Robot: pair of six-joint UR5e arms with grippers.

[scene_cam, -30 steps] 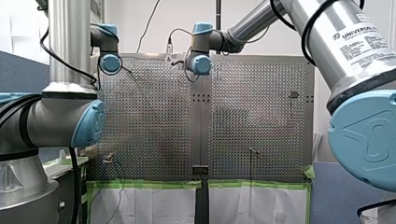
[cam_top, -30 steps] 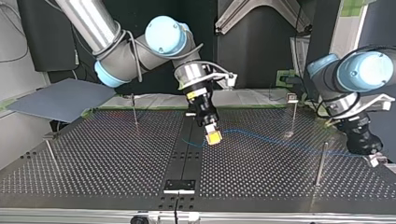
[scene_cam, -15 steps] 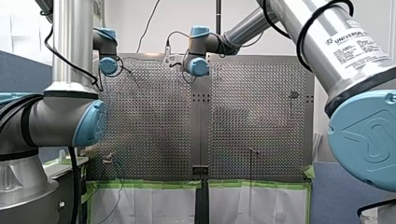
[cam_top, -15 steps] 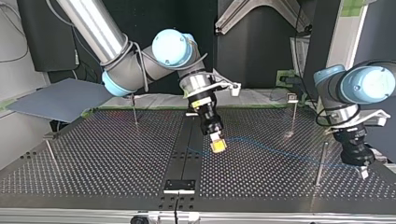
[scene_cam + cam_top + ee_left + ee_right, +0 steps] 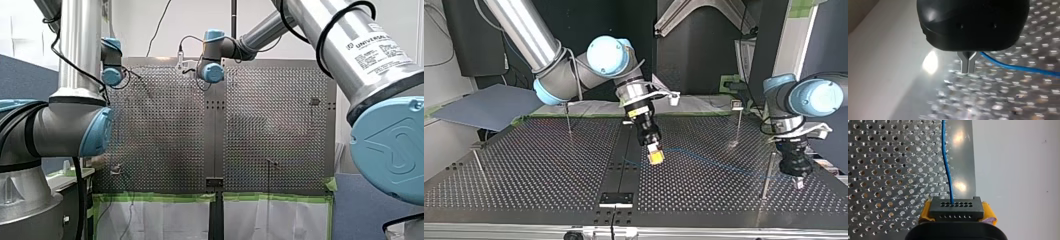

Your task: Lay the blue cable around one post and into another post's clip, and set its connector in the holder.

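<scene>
Our right gripper [image 5: 655,156] keeps its yellow pads [image 5: 925,211] clamped on the black connector [image 5: 956,208] and has barely shifted in the last half second, after dipping a little toward the table [image 5: 524,170]. The blue cable [image 5: 946,165] leaves the connector's face and runs straight ahead of that gripper, then across the perforated plate to our left gripper [image 5: 968,66], whose metal fingers [image 5: 965,66] are pinched together on it. Since a second ago the left gripper has slid sideways toward the thin post [image 5: 767,175] and now hangs just beside it. We cannot tell on which side of the post the cable passes.
</scene>
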